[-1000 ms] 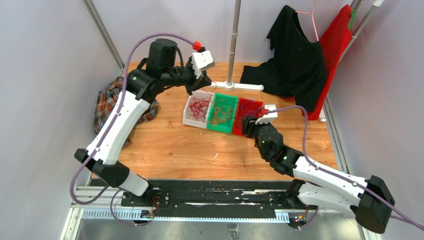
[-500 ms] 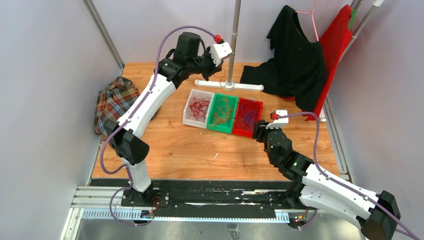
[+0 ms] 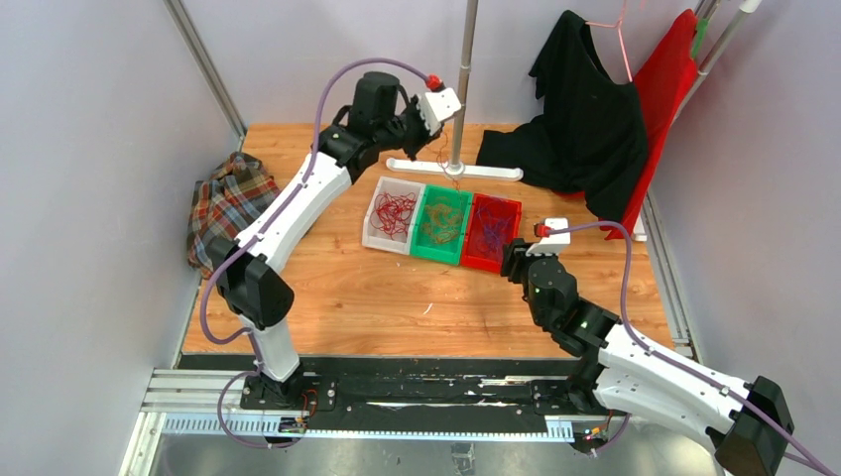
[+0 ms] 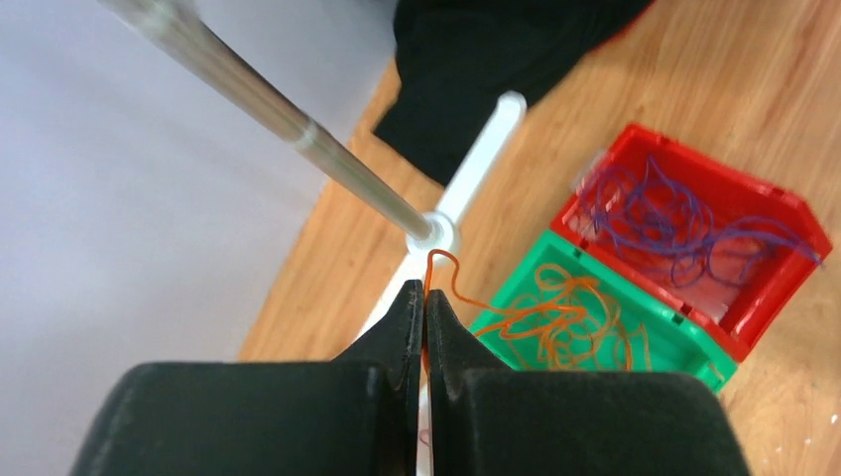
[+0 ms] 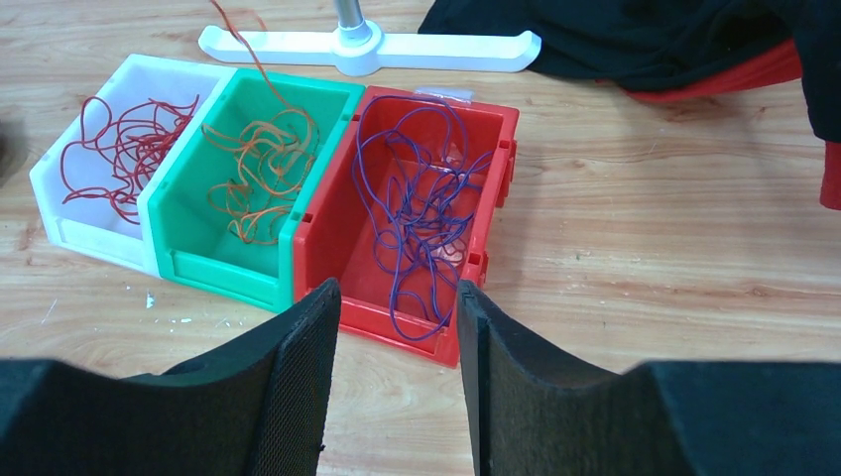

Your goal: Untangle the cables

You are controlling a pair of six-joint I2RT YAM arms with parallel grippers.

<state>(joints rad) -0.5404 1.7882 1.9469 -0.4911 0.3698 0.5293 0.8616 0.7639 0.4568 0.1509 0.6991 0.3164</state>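
Robot lab cell: plain walls (image 3: 89, 149), mounting rail (image 3: 417, 394), wooden table (image 3: 397, 297).

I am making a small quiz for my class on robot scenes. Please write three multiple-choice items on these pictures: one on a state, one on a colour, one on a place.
1. How do the jaws of the right gripper stand?
A. open, with nothing between them
B. shut on a wire
C. shut on a bin wall

2. What colour is the thin wire pinched by the left gripper?
A. purple
B. orange
C. red

3. Where do the thin purple wires lie?
A. hanging from the left gripper
B. in the right gripper's grip
C. in the red plastic bin

Answers:
1 A: its wrist view shows a wide, empty gap.
2 B: the orange wire rises to its closed tips.
3 C: all the purple loops sit inside that bin.
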